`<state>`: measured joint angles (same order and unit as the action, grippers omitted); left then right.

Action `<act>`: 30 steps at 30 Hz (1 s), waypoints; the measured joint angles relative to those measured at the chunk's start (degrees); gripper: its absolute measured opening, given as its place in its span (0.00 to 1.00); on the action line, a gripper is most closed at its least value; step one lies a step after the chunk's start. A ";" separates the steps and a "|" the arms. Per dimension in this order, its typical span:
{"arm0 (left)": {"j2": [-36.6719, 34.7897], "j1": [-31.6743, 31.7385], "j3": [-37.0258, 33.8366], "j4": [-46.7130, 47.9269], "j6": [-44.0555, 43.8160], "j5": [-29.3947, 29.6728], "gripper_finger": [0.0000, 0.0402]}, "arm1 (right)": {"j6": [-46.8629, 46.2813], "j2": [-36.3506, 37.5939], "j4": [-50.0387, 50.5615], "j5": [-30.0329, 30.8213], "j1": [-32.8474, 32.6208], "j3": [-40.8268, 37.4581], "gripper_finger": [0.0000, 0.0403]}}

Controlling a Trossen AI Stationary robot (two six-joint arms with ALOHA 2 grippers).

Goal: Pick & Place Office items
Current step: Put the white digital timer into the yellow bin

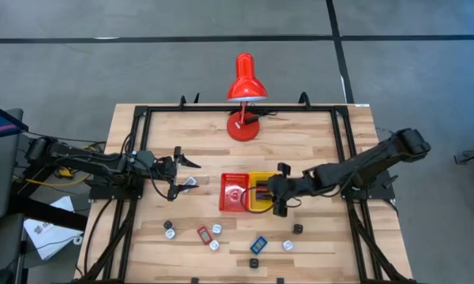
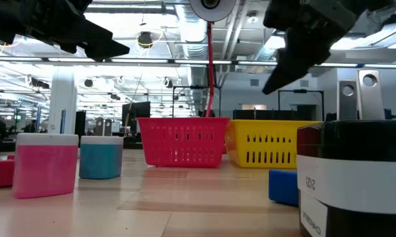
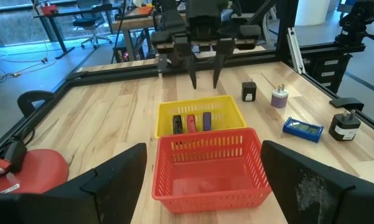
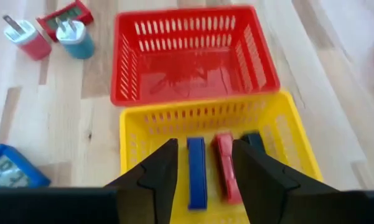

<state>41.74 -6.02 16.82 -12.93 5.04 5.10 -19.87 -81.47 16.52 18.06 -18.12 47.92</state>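
Note:
A red tray (image 1: 235, 192) and a yellow tray (image 1: 260, 195) stand side by side at the table's middle. In the yellow tray lie a blue flat item (image 4: 196, 171), a red one (image 4: 226, 165) and a black one (image 4: 252, 140). My right gripper (image 4: 205, 168) hangs open and empty above the yellow tray (image 4: 205, 124), fingers pointing down; the left wrist view shows it too (image 3: 202, 71). My left gripper (image 1: 191, 172) is open and empty, in the air left of the red tray (image 3: 208, 165). Several small items lie loose near the front edge, among them a blue one (image 1: 259, 244) and a red one (image 1: 203, 233).
A big red desk lamp (image 1: 244, 95) stands at the far middle. A black metal frame (image 1: 142, 110) runs round the table. Chargers, one pink (image 2: 45, 164) and one teal (image 2: 100, 157), stand left of the trays; a black and white item (image 2: 356, 178) sits at the near edge.

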 joint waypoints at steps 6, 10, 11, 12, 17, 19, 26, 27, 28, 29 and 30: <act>0.00 0.00 0.00 0.02 0.00 -0.02 0.77 | -2.67 -0.19 1.72 0.00 -0.11 0.00 0.46; -0.01 -0.01 0.00 0.01 -0.05 0.00 0.77 | -2.67 -0.33 2.93 0.00 0.65 0.00 0.58; -0.01 -0.02 0.00 0.00 -0.95 0.24 0.77 | -2.67 -0.33 3.38 -0.01 0.95 0.00 0.60; -0.02 -0.01 0.01 0.20 -3.05 0.84 0.77 | -2.67 -0.29 3.63 -0.02 1.18 0.00 0.62; -0.02 0.00 0.09 10.65 -15.73 9.78 0.77 | -2.67 -0.16 3.77 -0.02 1.97 0.00 0.64; 0.04 0.01 0.09 17.14 -21.18 13.77 0.77 | -2.67 -0.14 3.77 -0.02 2.33 0.00 0.65; 6.38 -0.06 0.02 27.47 -33.40 16.43 0.77 | -2.67 -0.16 3.77 -0.02 4.00 0.00 0.65; 7.81 -0.16 0.02 27.21 -33.41 15.95 0.77 | -2.67 -0.16 3.73 -0.04 4.20 0.00 0.65; 9.60 -0.28 0.03 26.74 -33.32 15.72 0.77 | -2.67 -0.16 3.76 -0.05 4.37 0.00 0.65; 11.49 -0.33 0.05 26.38 -32.99 15.50 0.77 | -2.66 -0.16 3.77 -0.04 4.49 0.00 0.65; 13.20 -0.33 0.05 26.59 -32.90 15.48 0.77 | -2.66 -0.15 3.75 -0.04 4.48 0.00 0.65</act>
<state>54.93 -6.35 16.87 13.66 -27.86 20.58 -22.54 -81.62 20.27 18.02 -13.63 47.92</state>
